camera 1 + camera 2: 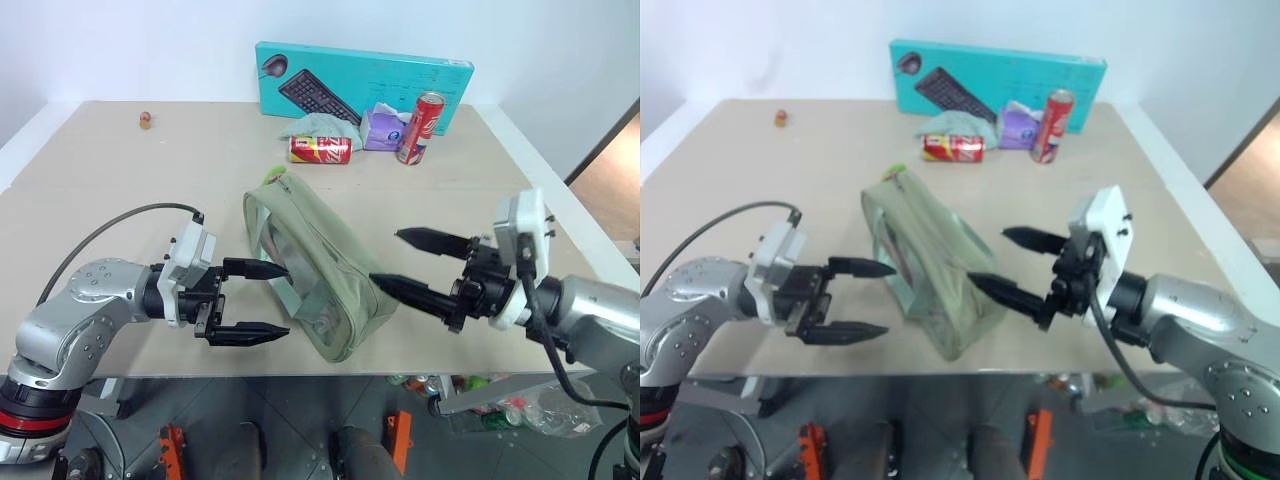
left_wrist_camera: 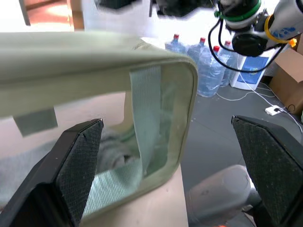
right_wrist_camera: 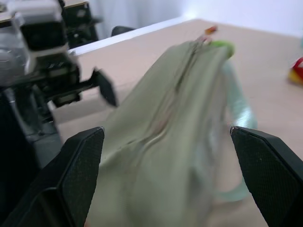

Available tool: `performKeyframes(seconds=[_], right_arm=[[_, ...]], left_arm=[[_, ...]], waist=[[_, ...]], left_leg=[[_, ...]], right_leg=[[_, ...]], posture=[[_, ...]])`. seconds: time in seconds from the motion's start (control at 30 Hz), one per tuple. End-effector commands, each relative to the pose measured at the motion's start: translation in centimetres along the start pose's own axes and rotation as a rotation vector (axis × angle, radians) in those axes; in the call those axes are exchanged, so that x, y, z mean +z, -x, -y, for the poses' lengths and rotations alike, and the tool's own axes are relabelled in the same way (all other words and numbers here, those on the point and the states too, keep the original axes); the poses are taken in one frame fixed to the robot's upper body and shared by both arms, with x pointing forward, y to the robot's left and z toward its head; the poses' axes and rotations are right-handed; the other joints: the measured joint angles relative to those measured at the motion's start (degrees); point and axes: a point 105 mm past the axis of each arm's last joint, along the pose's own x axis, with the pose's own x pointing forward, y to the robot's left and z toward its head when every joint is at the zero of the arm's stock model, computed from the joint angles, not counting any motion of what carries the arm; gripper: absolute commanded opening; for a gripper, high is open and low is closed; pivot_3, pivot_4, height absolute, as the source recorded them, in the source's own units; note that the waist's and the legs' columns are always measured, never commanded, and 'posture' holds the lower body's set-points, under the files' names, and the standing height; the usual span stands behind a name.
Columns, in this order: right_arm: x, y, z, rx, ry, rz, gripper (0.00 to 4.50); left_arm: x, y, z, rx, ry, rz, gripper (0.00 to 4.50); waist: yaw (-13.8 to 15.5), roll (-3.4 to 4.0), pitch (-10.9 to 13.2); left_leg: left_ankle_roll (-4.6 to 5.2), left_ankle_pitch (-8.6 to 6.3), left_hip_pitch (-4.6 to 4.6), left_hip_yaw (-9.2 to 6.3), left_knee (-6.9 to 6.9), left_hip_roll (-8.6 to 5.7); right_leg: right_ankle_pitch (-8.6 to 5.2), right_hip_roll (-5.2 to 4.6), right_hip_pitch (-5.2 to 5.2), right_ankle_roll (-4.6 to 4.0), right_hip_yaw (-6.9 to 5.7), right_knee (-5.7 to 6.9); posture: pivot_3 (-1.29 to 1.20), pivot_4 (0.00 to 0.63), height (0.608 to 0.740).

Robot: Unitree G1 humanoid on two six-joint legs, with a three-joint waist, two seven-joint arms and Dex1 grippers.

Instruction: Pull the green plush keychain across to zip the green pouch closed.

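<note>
The pouch [image 1: 312, 268] lies slantwise on the surface [image 1: 120, 190], its keychain [image 1: 274, 176] at the far end. Both hands, left [image 1: 250, 300] and right [image 1: 408, 262], flank its near end wide open and empty, likely to steady it.

Silver-grey arms with black cables, white wrist camera blocks, and black pointed jaws.

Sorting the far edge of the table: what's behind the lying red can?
Behind the lying red can sits a crumpled pale green rag, then the teal keyboard box. The rag hides the box's lower edge there.
</note>
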Motion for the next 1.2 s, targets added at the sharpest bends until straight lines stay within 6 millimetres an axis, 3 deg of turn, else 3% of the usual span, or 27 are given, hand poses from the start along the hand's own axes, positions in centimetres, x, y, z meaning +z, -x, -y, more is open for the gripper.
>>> performKeyframes(seconds=[0.03, 0.33, 0.53, 0.77, 0.93, 1.2], right_arm=[[-0.7, -0.1, -0.4, -0.008, 0.037, -0.023, 4.4], [-1.9, -0.2, 0.3, -0.038, 0.003, -0.009, 4.4], [-1.6, -0.6, 0.3, -0.025, 0.0, 0.019, 2.65], [-1.8, -0.6, 0.5, -0.024, 0.009, 0.013, 0.11], [-1.4, -0.2, 1.6, -0.025, 0.077, -0.015, 0.05], [1.0, -0.3, 7.7, 0.057, 0.322, -0.106, 0.05]], left_arm=[[0.7, -0.4, 0.3, -0.037, -0.063, 0.004, 4.5], [0.7, -0.5, 0.3, -0.029, -0.095, 0.002, 4.5], [0.4, -0.4, 0.2, -0.015, -0.094, -0.007, 4.5], [0.4, -0.6, 0.1, -0.007, -0.096, -0.004, 4.5], [0.3, -0.6, 0.0, -0.006, -0.092, -0.009, 4.5], [0.4, -1.0, -0.4, -0.011, -0.102, -0.002, 4.5]], waist=[[0.0, 0.0, 0.0], [0.0, 0.0, 0.0], [0.0, 0.0, 0.0], [0.0, 0.0, 0.0], [0.0, 0.0, 0.0], [-0.1, 0.01, 0.0]], left_leg=[[0.0, 0.0, 0.0, 0.0, 0.0, -0.01], [0.01, 0.02, 0.04, 0.01, 0.08, 0.0], [0.01, 0.02, 0.03, 0.01, 0.07, 0.0], [0.01, 0.02, 0.03, 0.01, 0.07, 0.0], [0.01, 0.02, 0.03, 0.01, 0.07, 0.0], [0.06, 0.05, 0.06, 0.1, 0.16, 0.0]], right_leg=[[0.01, 0.0, 0.0, 0.01, 0.01, 0.0], [0.01, 0.01, 0.02, -0.19, 0.04, 0.0], [0.09, 0.01, 0.01, -0.01, 0.03, 0.0], [0.09, 0.01, 0.02, -0.02, 0.04, 0.0], [0.09, 0.01, 0.02, -0.01, 0.03, 0.0], [0.09, 0.01, 0.01, -0.18, 0.09, -0.01]], posture=[[0.0, 0.15, 0.74], [0.0, 0.15, 0.74], [0.0, 0.15, 0.74], [0.0, 0.15, 0.74], [0.0, 0.15, 0.74], [0.0, 0.15, 0.74]])
